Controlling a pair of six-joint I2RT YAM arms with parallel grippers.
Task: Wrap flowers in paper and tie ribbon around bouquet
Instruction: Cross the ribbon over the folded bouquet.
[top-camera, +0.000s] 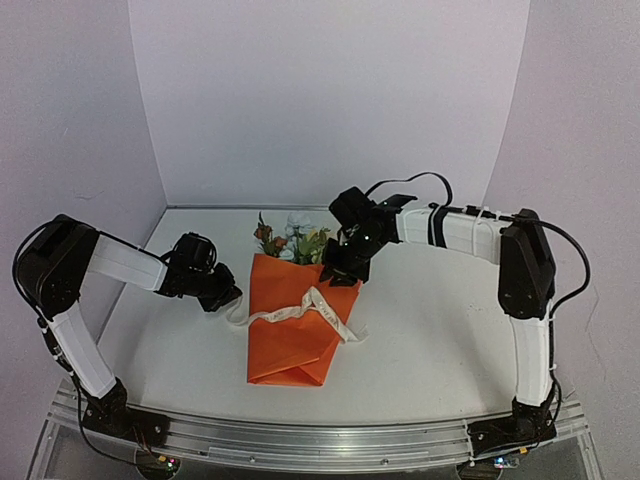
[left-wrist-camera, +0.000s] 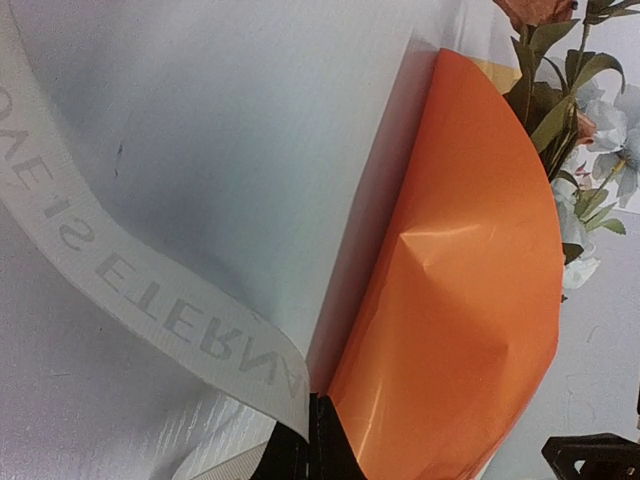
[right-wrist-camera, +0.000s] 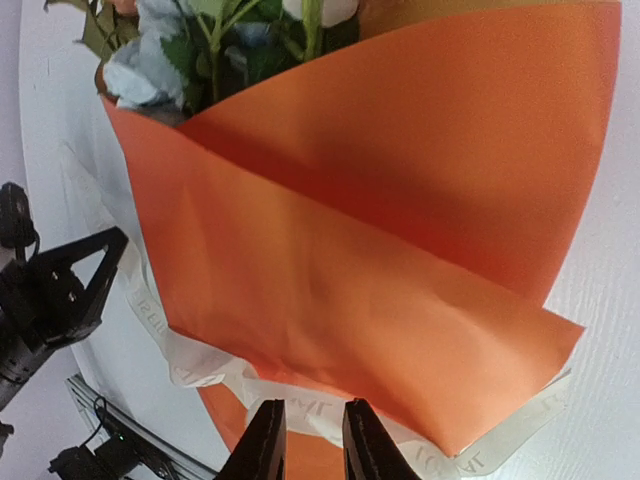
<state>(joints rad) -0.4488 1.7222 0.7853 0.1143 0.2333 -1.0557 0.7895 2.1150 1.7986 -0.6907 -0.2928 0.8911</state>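
Observation:
The bouquet lies mid-table: orange paper (top-camera: 290, 325) folded around the flowers (top-camera: 290, 240), whose heads poke out at its far end. A white lettered ribbon (top-camera: 300, 308) crosses the wrap. My left gripper (top-camera: 225, 295) sits at the wrap's left edge. In the left wrist view its jaws (left-wrist-camera: 316, 398) are shut on the ribbon (left-wrist-camera: 150, 300), beside the paper (left-wrist-camera: 470, 300). My right gripper (top-camera: 335, 275) hovers over the wrap's upper right corner. In the right wrist view it (right-wrist-camera: 312, 405) is open a little, and the ribbon (right-wrist-camera: 200, 372) lies loose just past its tips along the paper (right-wrist-camera: 380, 250).
White walls close in the table at the back and both sides. A metal rail (top-camera: 320, 440) runs along the near edge between the arm bases. The left gripper's black fingers (right-wrist-camera: 60, 290) show at the left of the right wrist view.

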